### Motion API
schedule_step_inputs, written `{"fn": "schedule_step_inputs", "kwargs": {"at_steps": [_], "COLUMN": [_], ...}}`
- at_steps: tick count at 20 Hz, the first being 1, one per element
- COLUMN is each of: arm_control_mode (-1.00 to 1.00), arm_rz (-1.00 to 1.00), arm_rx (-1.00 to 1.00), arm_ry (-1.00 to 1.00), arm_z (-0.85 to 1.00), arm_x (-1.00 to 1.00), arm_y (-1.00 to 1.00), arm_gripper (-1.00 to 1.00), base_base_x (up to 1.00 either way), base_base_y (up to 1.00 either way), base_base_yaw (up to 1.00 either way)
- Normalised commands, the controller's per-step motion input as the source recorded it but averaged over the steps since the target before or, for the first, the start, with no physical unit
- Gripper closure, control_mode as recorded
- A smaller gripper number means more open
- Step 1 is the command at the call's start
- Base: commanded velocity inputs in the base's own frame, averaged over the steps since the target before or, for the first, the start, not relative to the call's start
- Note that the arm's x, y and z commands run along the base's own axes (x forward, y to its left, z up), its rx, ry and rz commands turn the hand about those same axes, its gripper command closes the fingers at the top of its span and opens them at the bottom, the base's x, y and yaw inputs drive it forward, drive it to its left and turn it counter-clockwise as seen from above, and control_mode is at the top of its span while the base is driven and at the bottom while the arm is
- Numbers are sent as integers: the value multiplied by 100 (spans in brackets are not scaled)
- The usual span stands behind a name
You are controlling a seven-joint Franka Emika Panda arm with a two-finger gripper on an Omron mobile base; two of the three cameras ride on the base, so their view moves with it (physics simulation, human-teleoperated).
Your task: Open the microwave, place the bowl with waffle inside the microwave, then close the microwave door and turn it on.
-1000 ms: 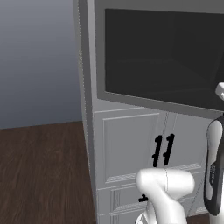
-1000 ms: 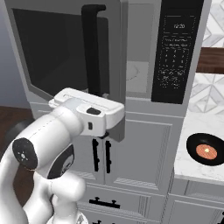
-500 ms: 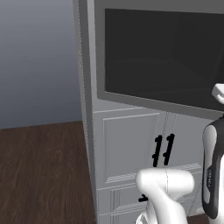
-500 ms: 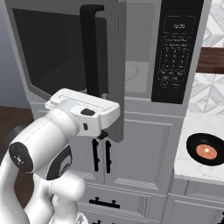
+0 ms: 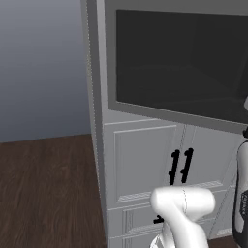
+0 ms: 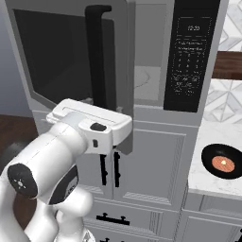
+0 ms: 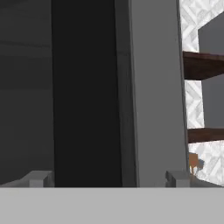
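The microwave [image 6: 156, 71] is built into the grey cabinet wall, and its grey cavity shows through a gap. The microwave door [image 6: 56, 56] stands partly open, swung out to the left, with its black bar handle [image 6: 97, 52] upright. Its dark glass pane [image 5: 184, 58] spans the left base view. My gripper [image 7: 109, 178] is open and close to the door, its fingertips [image 7: 41, 178] wide apart, with the black handle [image 7: 85, 87] and the grey door frame [image 7: 155, 87] between them. My hand [image 6: 90, 125] sits at the door's lower corner. The dark bowl [image 6: 222, 164] with an orange waffle rests on the white counter at right.
A black keypad panel [image 6: 191, 56] is right of the cavity. Panelled cabinet doors with short black handles [image 6: 108, 170] lie below the microwave. A white marble counter [image 6: 208, 142] and dark wooden shelves [image 7: 203, 65] are at right. Dark wood floor [image 5: 43, 184] stretches left.
My hand has drifted slightly left and down, and the door has swung a little further open with it.
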Motion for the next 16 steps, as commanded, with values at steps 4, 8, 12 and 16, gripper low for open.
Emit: {"fn": "schedule_step_inputs", "kwargs": {"at_steps": [4,8,12,16], "arm_control_mode": [-100,-100,-100,-100], "arm_rz": [35,26,-1,19], "arm_rx": [10,4,0,1], "arm_ry": [0,0,-7,-4], "arm_z": [-4,-11,0,-1], "arm_x": [-39,-67,-94,-41], "arm_y": [-100,-39,20,-49], "arm_gripper": [-100,-100,-100,-100], "base_base_x": [0,0,0,0], "base_base_y": [0,0,0,0], "base_base_yaw": [0,0,0,0]}}
